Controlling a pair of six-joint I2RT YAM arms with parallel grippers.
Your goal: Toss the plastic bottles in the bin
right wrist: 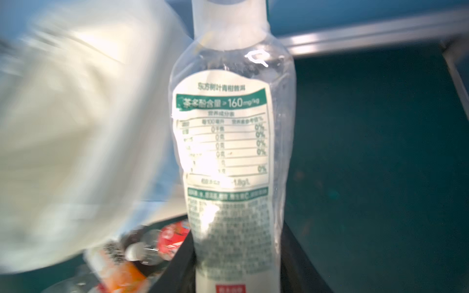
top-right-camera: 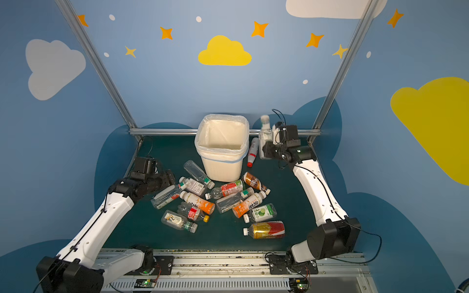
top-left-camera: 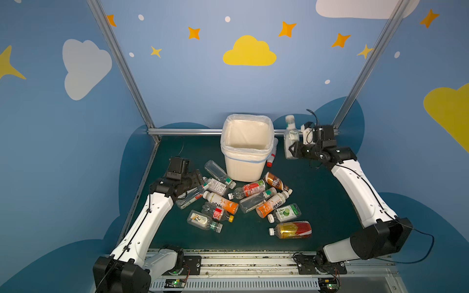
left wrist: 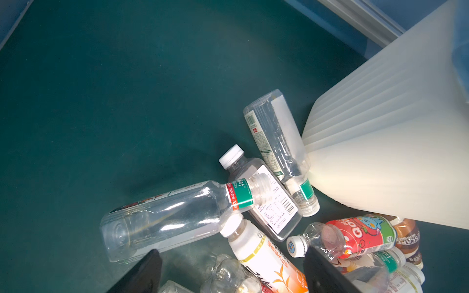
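While held upright, the bottle point(right wrist: 223, 142) reads "160mg/kg".

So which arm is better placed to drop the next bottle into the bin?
Right. The right pincer is shut on an upright green-labelled bottle close beside the bin's rim; the left pincer is open and empty, low over the pile.

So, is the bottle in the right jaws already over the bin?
No, the right jaws hold the bottle upright beside the bin, not above its opening.
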